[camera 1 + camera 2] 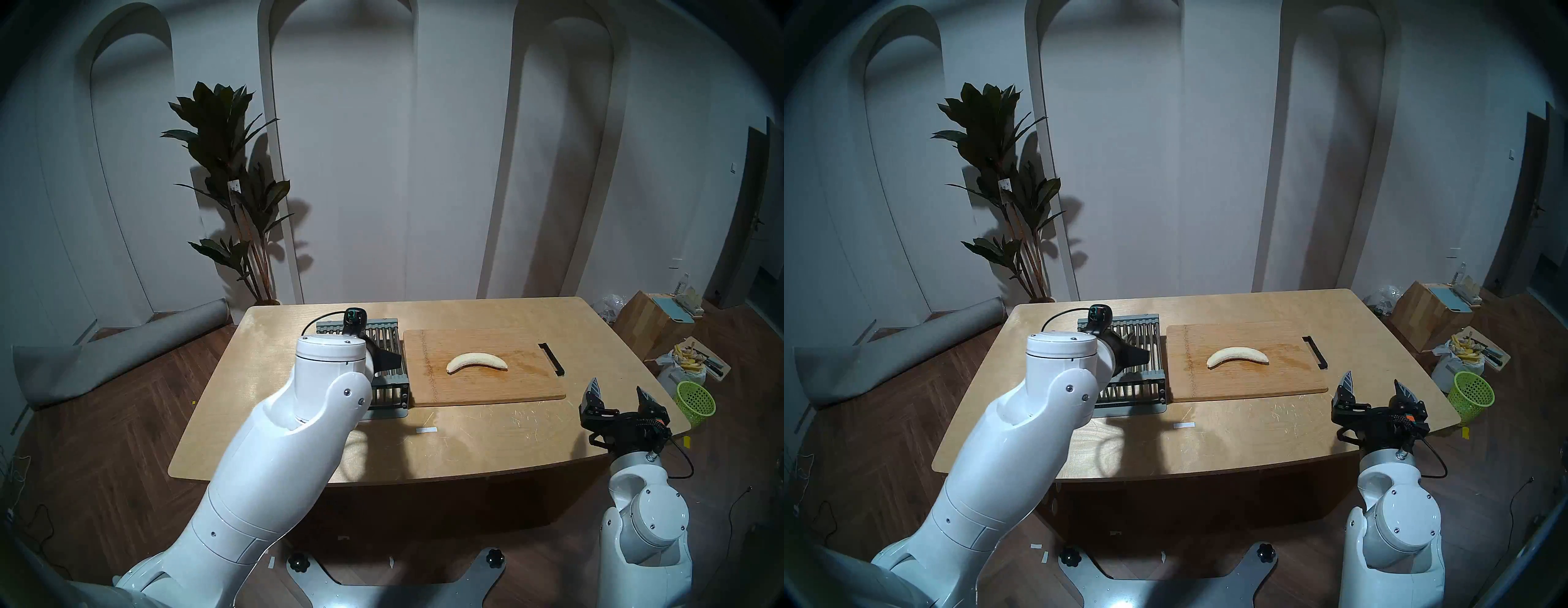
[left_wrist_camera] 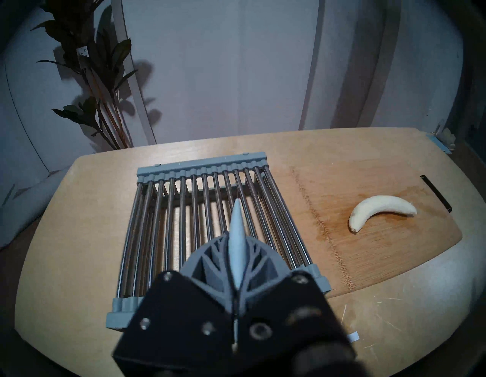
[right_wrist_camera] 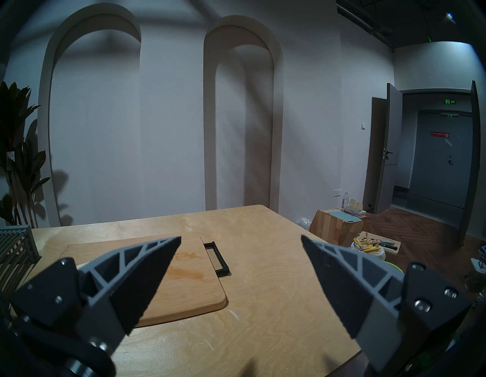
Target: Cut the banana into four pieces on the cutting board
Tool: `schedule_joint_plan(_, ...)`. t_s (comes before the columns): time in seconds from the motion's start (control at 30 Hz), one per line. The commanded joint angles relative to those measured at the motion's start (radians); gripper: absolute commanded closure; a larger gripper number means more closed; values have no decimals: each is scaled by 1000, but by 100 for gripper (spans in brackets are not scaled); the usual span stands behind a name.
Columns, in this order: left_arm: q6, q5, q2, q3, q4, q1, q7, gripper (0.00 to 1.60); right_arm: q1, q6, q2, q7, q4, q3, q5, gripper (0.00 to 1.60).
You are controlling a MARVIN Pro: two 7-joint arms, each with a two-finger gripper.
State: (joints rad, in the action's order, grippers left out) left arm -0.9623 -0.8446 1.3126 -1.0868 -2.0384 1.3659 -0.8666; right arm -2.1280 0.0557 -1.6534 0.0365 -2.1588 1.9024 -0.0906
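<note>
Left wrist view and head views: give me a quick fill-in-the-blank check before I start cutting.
1. The banana lies on the cutting board in ___ piece.
2. The left gripper is shut on a knife, held above the grey slatted ___.
3. The right gripper is empty, its jaws ___.

Missing words: one; rack; open

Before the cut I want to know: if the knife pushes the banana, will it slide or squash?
The banana is peeled and looks soft, so it would probably squash under pressure. Lying loose on the smooth board, it may slide or pivot; its curve should stop it rolling.

Wooden cutting board [image 1: 488, 386], metal-barred rack [image 2: 210, 210]
</note>
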Motion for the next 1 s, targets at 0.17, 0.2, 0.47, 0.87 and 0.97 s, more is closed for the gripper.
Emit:
schedule_joint_plan(0.17,2,19,-45,-24,-178,-37,-54,160,5,-7,-2,-2,-22,0,0,0)
schedule_joint_plan(0.2,2,26,-42,-14,-195,-47,-40,160,5,-7,-2,-3,-22,0,0,0)
schedule_joint_plan(0.47,15,71,-9,47,-299,-59,-34,160,6,-8,-5,-5,-23,1,2,0)
schedule_joint_plan(0.87,189,138,-28,134,-253,-62,31,160,5,-8,-10,-9,-25,3,4,0)
schedule_joint_plan(0.97,226,145,-45,135,-225,-64,99,160,6,-8,-11,-10,-25,4,5,0)
